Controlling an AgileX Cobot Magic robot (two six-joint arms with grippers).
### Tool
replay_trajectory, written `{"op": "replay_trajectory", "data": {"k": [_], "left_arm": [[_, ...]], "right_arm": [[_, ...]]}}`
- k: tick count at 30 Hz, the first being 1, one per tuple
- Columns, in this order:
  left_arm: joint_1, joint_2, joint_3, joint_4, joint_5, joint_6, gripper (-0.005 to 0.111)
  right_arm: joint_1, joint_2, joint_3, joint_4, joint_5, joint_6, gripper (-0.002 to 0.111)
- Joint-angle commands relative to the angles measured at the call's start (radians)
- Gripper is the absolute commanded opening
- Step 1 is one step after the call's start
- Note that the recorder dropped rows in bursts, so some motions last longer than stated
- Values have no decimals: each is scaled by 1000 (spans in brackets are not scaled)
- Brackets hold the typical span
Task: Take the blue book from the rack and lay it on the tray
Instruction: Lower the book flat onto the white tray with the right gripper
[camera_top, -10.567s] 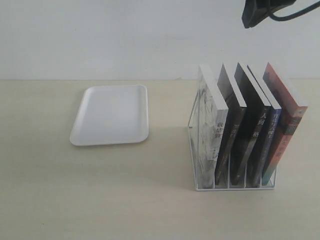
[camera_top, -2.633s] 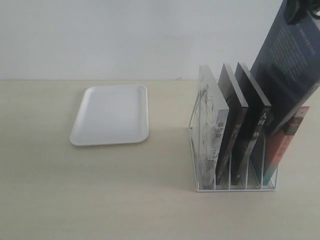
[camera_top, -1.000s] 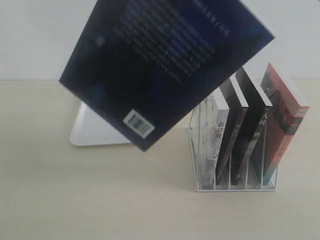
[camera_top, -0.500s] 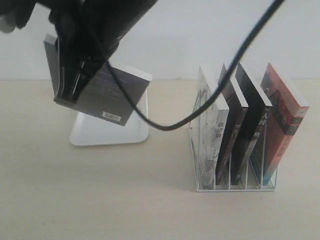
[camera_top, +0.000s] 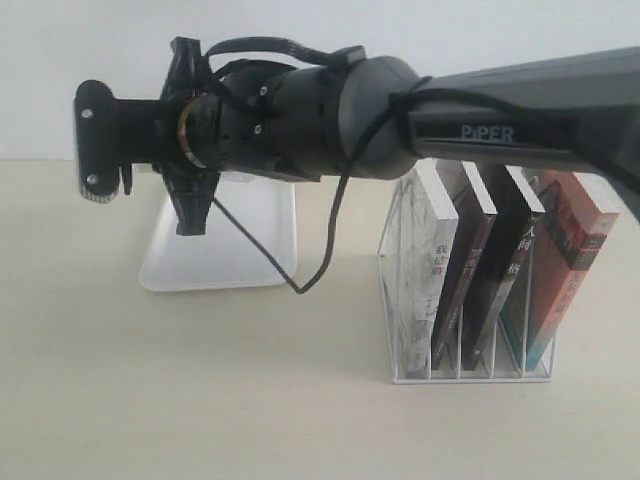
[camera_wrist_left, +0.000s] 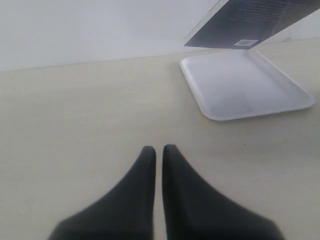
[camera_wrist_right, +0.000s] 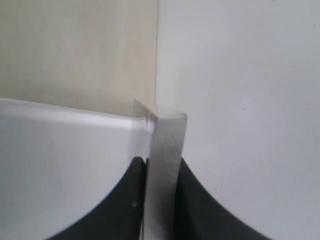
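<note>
My right gripper (camera_wrist_right: 161, 162) is shut on the blue book (camera_wrist_right: 162, 145), whose pale page edge stands between the two fingers. In the left wrist view the blue book (camera_wrist_left: 250, 22) hangs tilted just above the far end of the white tray (camera_wrist_left: 280, 92), dark back cover and barcode showing. In the exterior view the right arm reaches across to the left over the tray (camera_top: 230, 265), and its gripper (camera_top: 191, 212) points more level than down, toward the wall; the arm hides the book. The white wire rack (camera_top: 465, 376) stands at the right. My left gripper (camera_wrist_left: 156, 148) is shut and empty over bare table.
The rack still holds a white book (camera_top: 428, 262), two black-spined books (camera_top: 470, 270) and a red-and-teal book (camera_top: 568, 262). The right arm's cable (camera_top: 300, 285) loops down between tray and rack. A pale wall runs behind the table.
The right arm has carried the book left from beside the rack to above the tray and turned it; half a second ago the book showed in the exterior view, now the arm covers it.
</note>
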Motion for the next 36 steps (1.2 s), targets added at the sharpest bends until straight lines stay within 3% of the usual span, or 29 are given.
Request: {"op": "replay_trajectory", "data": {"k": [1, 11, 26, 29, 34, 36], "left_arm": [[2, -3, -3, -2, -16, 4, 5], [2, -3, -3, -2, -16, 4, 5], [2, -3, -3, -2, -16, 4, 5], [2, -3, -3, -2, -16, 4, 5], [2, -3, -3, -2, -16, 4, 5], [2, -3, -3, -2, -16, 4, 5]], "right_arm": [[-55, 11, -7, -28, -85, 19, 0], [-79, 119, -155, -17, -17, 82, 0], [-98, 212, -155, -19, -42, 113, 1], [-98, 214, -155, -17, -69, 132, 13], [-98, 214, -155, -17, -92, 196, 52], [-98, 214, -155, -17, -80, 200, 58]]}}
